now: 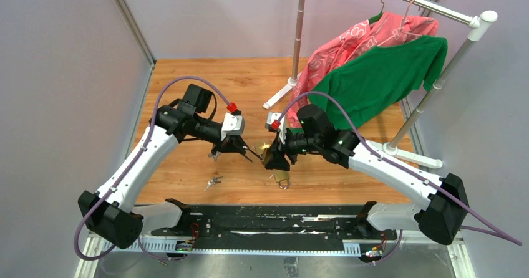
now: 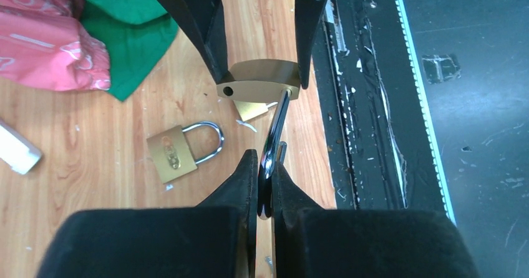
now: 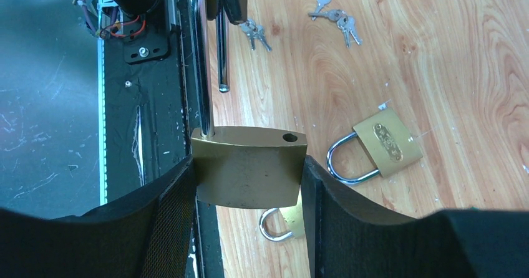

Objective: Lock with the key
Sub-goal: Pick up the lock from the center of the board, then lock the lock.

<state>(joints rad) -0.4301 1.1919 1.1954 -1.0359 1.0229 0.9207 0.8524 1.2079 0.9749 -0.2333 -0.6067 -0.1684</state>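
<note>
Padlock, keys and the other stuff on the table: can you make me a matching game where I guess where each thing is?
Things:
1. big padlock
2. shackle of the big padlock
3. keys
4. green shirt

Places:
A. hanging on the clothes rack
B. pinched in the left gripper
C. lying loose on the wooden table
D. squeezed between the fingers of the right gripper

Right pairs: 1-D, 2-B, 3-C, 4-A.
</note>
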